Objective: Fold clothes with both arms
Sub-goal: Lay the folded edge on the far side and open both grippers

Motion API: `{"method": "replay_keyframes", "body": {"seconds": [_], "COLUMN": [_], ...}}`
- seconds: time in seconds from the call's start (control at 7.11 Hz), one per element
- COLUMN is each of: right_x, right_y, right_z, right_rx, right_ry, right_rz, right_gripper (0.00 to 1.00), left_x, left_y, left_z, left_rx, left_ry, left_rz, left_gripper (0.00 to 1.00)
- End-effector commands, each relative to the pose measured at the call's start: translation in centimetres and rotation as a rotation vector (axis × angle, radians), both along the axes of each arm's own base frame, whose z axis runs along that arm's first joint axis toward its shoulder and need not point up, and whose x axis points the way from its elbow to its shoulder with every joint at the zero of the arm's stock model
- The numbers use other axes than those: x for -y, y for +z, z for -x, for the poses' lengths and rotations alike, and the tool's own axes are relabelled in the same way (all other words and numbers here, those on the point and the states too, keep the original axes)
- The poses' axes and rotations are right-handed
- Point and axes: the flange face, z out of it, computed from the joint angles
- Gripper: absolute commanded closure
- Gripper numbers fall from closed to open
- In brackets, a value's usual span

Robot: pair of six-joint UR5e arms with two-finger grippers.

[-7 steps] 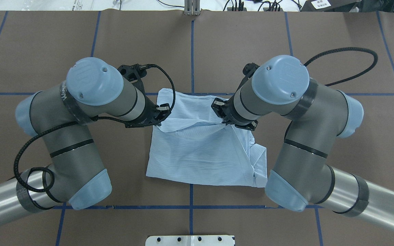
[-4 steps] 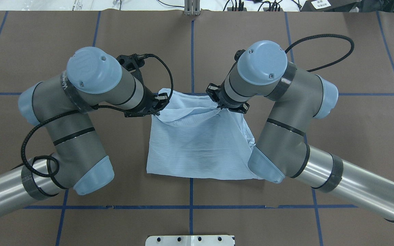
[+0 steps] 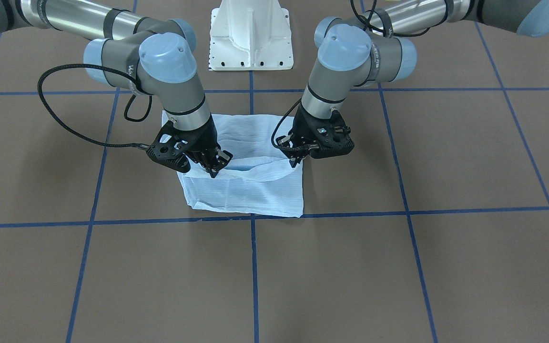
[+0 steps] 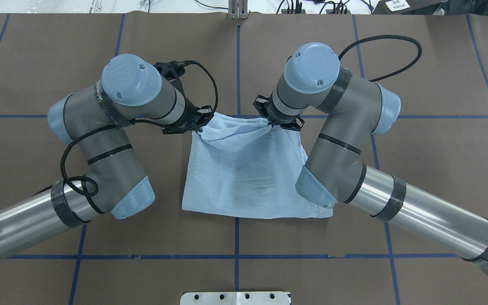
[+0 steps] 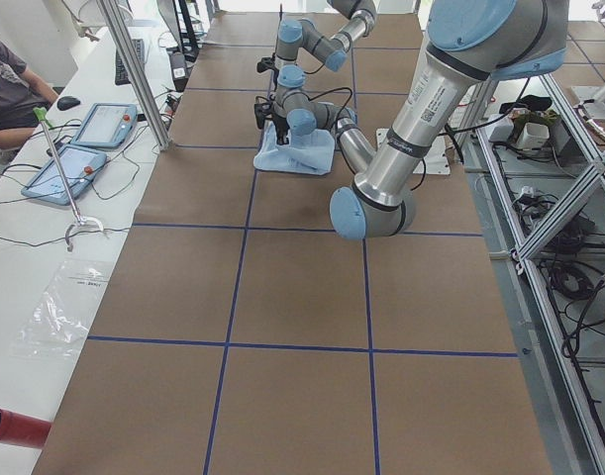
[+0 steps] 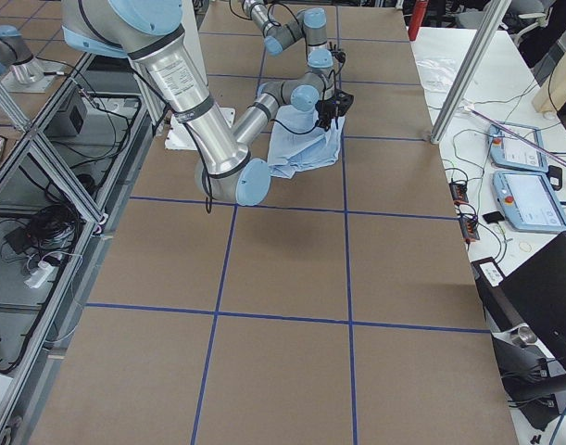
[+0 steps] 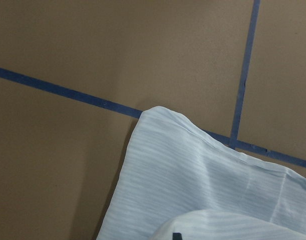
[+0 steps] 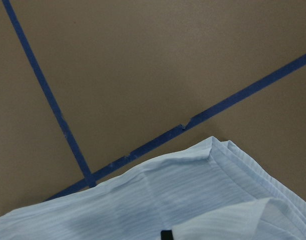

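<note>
Brown paper covers my desk, gridded with blue tape. The folded pale-blue shirt lies mid-desk, its edge away from the robot's base raised. The left tool and right tool are each clamped on a corner. A white side bench holds tablets, and a person sits there.

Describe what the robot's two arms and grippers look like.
Both the left arm and right arm are grey and silver tubes with light-blue joint caps, black bands with white lettering, and looping black braided cables. The left gripper and right gripper are black, two-fingered.
</note>
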Motion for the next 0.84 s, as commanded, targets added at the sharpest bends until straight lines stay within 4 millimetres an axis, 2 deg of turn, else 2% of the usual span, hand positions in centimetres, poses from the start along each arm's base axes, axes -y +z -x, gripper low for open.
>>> {"method": "replay_keyframes", "body": {"seconds": [0.0, 0.28, 0.56, 0.7], "right_x": [1.6, 3.1, 3.1, 3.2], "right_y": [1.2, 2.2, 2.1, 2.3], "right_z": [0.9, 1.7, 1.9, 2.0], "right_rx": [0.002, 0.001, 0.006, 0.002], "right_ry": [0.010, 0.019, 0.016, 0.015], "right_rz": [-0.001, 0.000, 0.007, 0.008], "right_gripper": [1.00, 1.00, 1.00, 0.22], "left_x": [2.5, 3.4, 3.5, 3.5], "left_y": [0.9, 2.1, 2.2, 2.2], "left_z": [-0.8, -1.3, -1.4, -1.4], "left_rx": [-0.004, -0.010, -0.010, -0.011], "left_ry": [-0.020, -0.026, -0.027, -0.031], "left_rz": [-0.005, -0.010, -0.009, -0.004], "left_gripper": [1.00, 1.00, 1.00, 0.37]}}
